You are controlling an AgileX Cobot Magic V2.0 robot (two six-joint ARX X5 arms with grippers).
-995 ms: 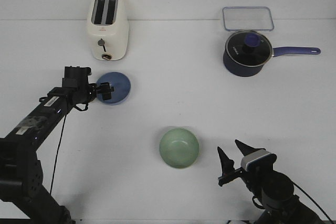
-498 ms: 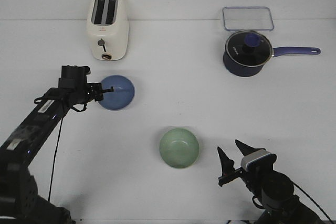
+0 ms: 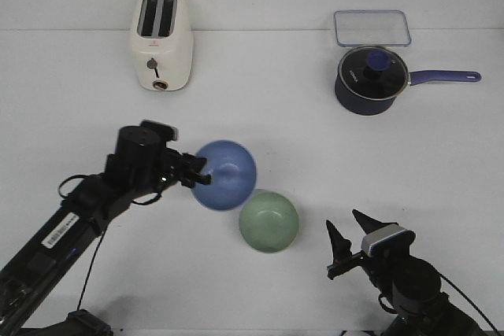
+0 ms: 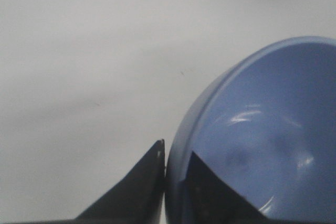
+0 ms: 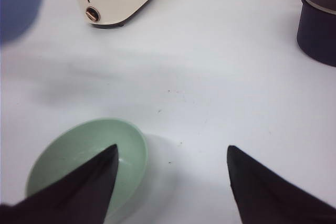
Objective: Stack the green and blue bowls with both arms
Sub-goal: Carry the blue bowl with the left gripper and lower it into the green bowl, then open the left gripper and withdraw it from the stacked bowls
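My left gripper (image 3: 200,175) is shut on the rim of the blue bowl (image 3: 227,174) and holds it in the air, tilted, just up and left of the green bowl (image 3: 268,222). In the left wrist view one finger is outside the blue bowl (image 4: 262,140) and one inside, with the gripper (image 4: 176,158) pinching the rim. The green bowl sits upright on the white table (image 3: 252,100). My right gripper (image 3: 352,235) is open and empty, to the right of the green bowl. In the right wrist view the green bowl (image 5: 105,153) lies partly behind one finger of the gripper (image 5: 173,156).
A cream toaster (image 3: 161,41) stands at the back left. A dark navy saucepan (image 3: 372,78) with a glass lid and a clear rectangular container (image 3: 372,27) stand at the back right. The saucepan shows at the edge of the right wrist view (image 5: 319,22).
My left arm has lifted the blue bowl from near the toaster and carried it right and toward the front, to just beside the green bowl. The right arm has not moved.
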